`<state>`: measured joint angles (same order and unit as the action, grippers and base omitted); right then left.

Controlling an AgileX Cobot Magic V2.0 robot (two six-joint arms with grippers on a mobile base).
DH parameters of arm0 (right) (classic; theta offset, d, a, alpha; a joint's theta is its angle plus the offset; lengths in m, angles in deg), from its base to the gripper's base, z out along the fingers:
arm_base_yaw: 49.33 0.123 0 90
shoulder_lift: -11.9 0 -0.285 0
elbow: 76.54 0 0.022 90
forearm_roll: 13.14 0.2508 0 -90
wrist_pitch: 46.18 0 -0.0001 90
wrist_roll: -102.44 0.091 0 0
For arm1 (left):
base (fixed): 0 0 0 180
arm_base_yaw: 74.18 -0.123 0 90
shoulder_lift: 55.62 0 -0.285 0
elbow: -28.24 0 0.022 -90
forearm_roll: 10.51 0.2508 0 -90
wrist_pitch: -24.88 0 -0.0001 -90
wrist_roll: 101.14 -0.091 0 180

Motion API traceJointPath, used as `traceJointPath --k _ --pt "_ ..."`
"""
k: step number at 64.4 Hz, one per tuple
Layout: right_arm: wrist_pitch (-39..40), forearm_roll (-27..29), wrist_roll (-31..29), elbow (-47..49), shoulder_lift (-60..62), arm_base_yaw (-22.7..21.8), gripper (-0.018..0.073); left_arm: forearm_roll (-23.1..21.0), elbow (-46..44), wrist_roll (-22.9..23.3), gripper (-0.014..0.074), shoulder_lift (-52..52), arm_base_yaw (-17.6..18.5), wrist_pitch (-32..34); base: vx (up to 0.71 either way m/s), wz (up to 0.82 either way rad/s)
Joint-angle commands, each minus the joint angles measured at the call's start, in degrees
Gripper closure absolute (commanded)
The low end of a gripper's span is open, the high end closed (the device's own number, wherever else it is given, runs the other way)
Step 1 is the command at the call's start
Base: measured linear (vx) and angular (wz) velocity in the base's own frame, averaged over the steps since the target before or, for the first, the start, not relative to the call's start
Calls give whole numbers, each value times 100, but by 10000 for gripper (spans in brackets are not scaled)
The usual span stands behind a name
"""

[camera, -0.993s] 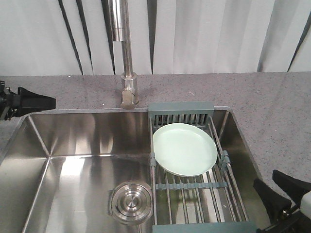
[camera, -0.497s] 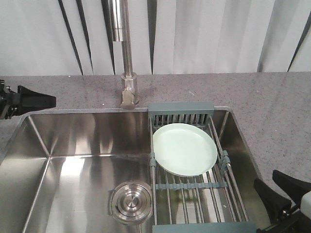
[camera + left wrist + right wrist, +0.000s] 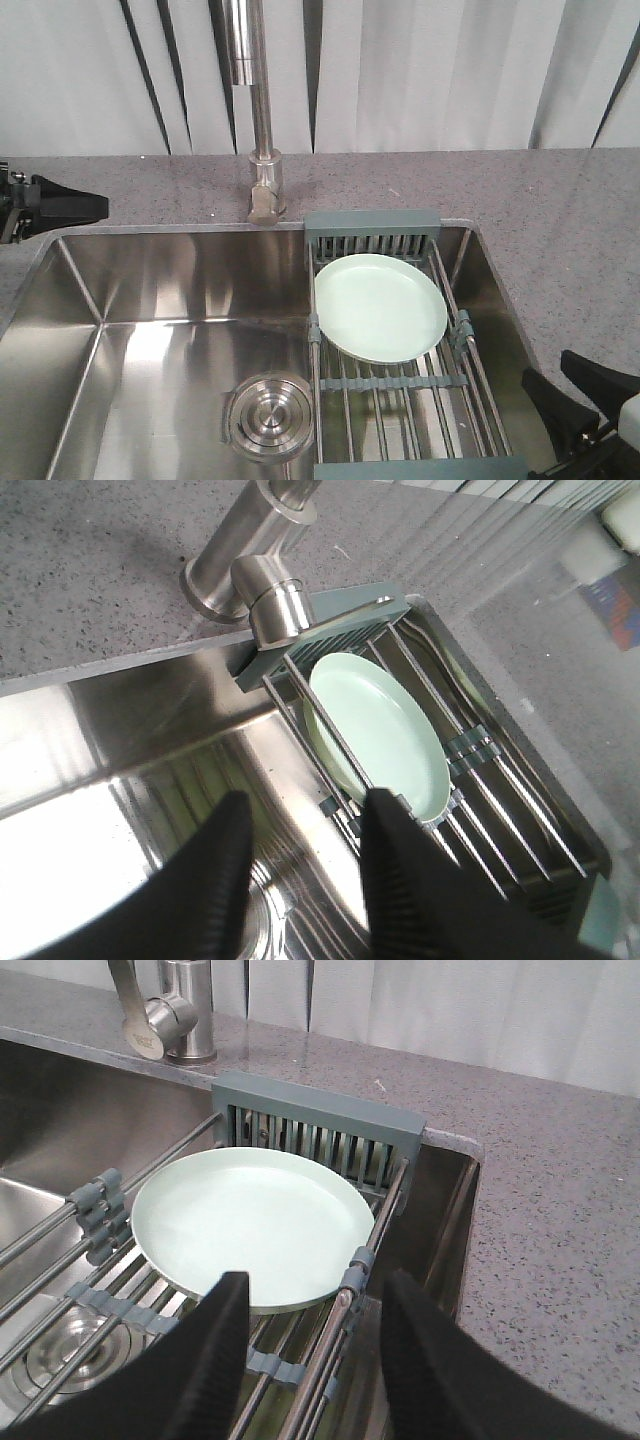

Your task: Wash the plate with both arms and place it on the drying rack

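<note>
You have the rack [image 3: 400, 385] spanning the right end of the sink [image 3: 150, 300], its slotted compartment [image 3: 372, 237] at the far end. The plate [image 3: 380, 307] lies on the rods, just near of that compartment. The drain [image 3: 267, 416] sits in the sink floor, left of the rack. The faucet [image 3: 262, 150] stands on the counter [image 3: 560, 230] behind the sink. Left gripper [image 3: 60, 207] is over the counter's far-left edge; right gripper [image 3: 575, 395] at near right, beside the rack.
</note>
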<state>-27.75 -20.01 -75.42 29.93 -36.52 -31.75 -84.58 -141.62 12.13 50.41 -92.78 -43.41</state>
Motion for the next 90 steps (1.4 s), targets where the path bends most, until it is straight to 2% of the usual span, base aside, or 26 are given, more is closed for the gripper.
traceJointPath --k 1,2,9,17,23,43,56,68,81,90 --pt "394 -35 -18 151 7 -16 251 -357 -134 51 576 -281 62 -347 0 0" --pt "394 -35 -18 151 7 -16 251 -364 -134 51 607 -281 69 -347 0 0" --pt "394 -35 -18 151 7 -16 251 -413 -144 29 604 -276 243 -347 0 0" --pt "394 -35 -18 151 7 -16 251 -422 -144 -291 603 -264 685 -334 0 0" --pt "394 -35 -18 151 7 -16 251 -401 -255 -350 603 -157 1009 -305 0 0" --pt "394 -35 -18 151 7 -16 251 -391 -1374 -219 603 587 1988 -312 0 0" --pt "394 -35 -18 151 7 -16 251 -37 -2214 -226 603 1166 2465 -243 0 0" --pt "394 -35 -18 151 7 -16 251 249 -2821 -230 602 1704 2726 -8 0 0" --pt "387 -35 -18 151 7 -16 251 347 -3312 -542 602 2073 2726 156 0 0" --pt "387 -35 -18 151 7 -16 251 438 -3596 -549 602 2238 2726 477 0 0"
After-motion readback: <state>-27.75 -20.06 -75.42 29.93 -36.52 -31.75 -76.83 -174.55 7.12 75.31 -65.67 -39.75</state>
